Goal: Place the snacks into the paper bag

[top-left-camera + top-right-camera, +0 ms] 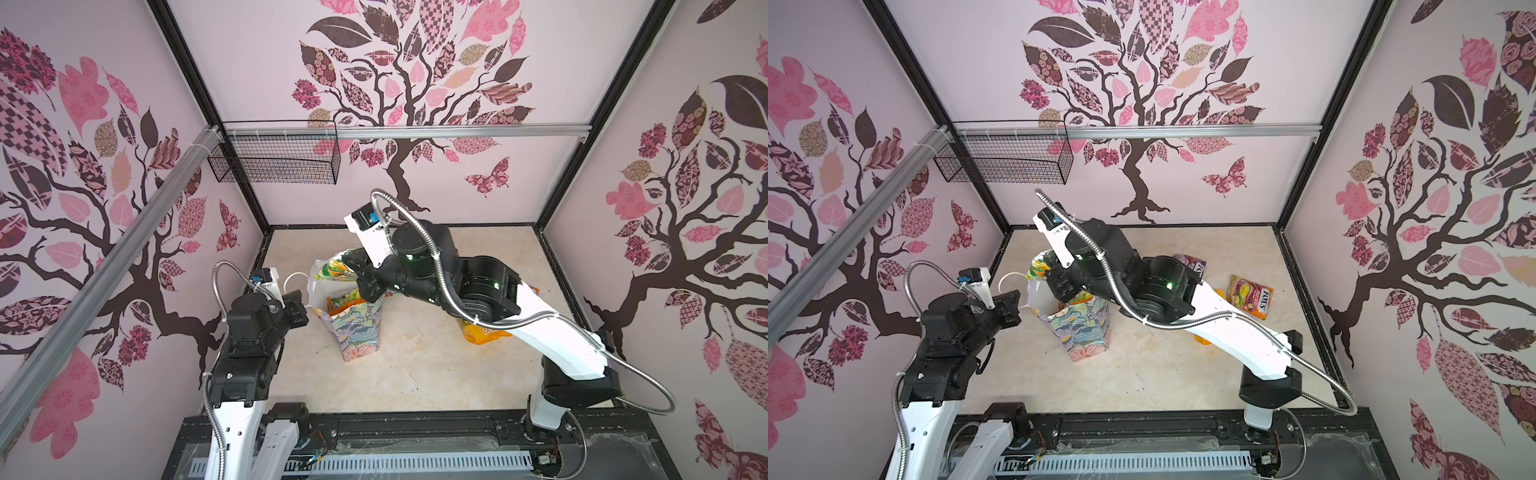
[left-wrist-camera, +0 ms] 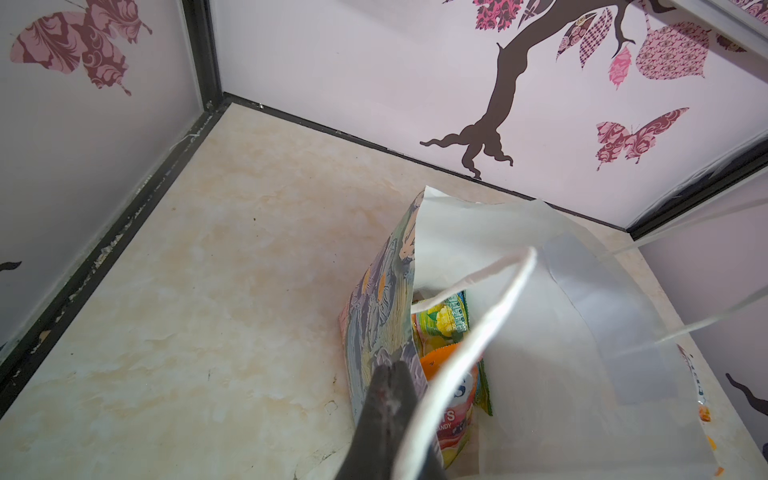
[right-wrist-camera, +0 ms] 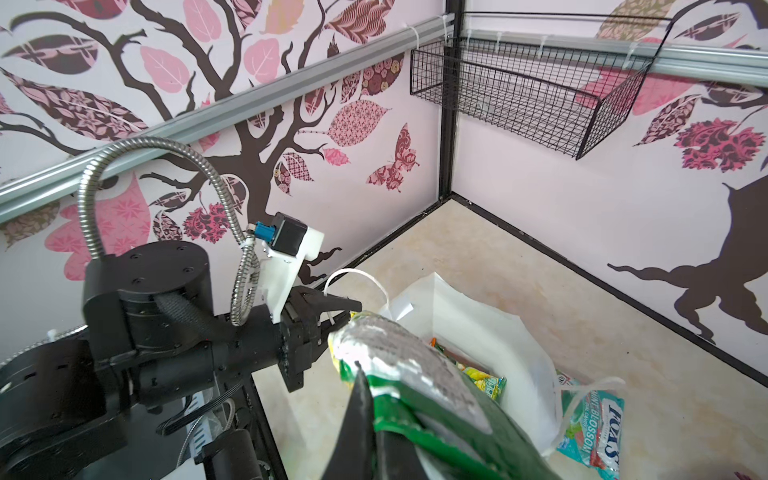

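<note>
The floral paper bag [image 1: 358, 330] [image 1: 1086, 334] stands open at the table's left-middle, with several snacks inside, among them a yellow-green pouch [image 2: 440, 320] and an orange pouch [image 2: 453, 386]. My left gripper [image 1: 304, 306] [image 1: 1017, 305] [image 2: 392, 368] is shut on the bag's white cord handle [image 1: 296, 277] [image 3: 357, 275]. My right gripper [image 1: 358, 266] [image 1: 1055, 270] [image 3: 362, 372] is shut on a green snack pouch [image 1: 332, 270] [image 3: 415, 374], held tilted over the bag's far rim. Loose on the table lie a teal pouch [image 3: 598, 424], an orange-red pouch [image 1: 1252, 297], a purple pouch [image 1: 1192, 264] and an orange pouch [image 1: 484, 332].
A black wire basket [image 1: 274, 162] [image 3: 540, 83] hangs on the back wall's rail, above the back left corner. Walls close the table on three sides. The right arm stretches across the middle, above the loose pouches.
</note>
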Robot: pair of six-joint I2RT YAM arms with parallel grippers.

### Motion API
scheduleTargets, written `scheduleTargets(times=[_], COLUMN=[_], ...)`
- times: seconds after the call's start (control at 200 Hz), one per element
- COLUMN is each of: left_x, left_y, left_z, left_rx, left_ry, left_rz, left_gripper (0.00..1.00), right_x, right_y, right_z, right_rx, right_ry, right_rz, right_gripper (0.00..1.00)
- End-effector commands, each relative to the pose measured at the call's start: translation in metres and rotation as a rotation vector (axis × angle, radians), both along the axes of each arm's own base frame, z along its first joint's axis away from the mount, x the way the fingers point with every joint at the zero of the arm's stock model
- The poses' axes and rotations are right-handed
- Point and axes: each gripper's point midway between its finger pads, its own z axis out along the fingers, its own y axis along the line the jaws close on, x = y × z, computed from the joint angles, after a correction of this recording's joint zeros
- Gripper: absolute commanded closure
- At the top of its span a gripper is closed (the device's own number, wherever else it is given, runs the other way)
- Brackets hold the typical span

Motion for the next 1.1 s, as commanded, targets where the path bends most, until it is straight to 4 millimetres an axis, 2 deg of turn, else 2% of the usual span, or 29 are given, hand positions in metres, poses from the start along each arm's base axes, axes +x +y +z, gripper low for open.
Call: scheduleTargets(times=[0.0,0.135,0.385,0.835,1.095], left_x=[-0.001,-0.001,-0.001,-0.001,-0.002], left_y=[0.001,0.001,0.001,0.002,0.003], left_z=[0.008,0.009,0.009,0.01,0.009], left_rx=[0.001,0.002,0.005,0.007,0.008], left_ry=[-0.027,-0.031,-0.028,-0.032,-0.028], left_rz=[0.003,0.001,0.005,0.006,0.01], left_gripper=[0.97,0.97,0.97,0.97,0.97], right_x=[0.009,0.02,0.038,0.083,0.087], right_y=[0.009,0.025,0.039,0.052,0.062], right_z=[0.001,-0.017,-0.041,-0.098,-0.117], right_rx=[-0.008,-0.055,-0.09,-0.203,-0.251], right_ry=[-0.03,-0.039,-0.025,0.017,0.009], right_rz=[-0.026,-0.056,-0.069,-0.015,0.03], right_gripper=[1.0,1.0,1.0,1.0,1.0])
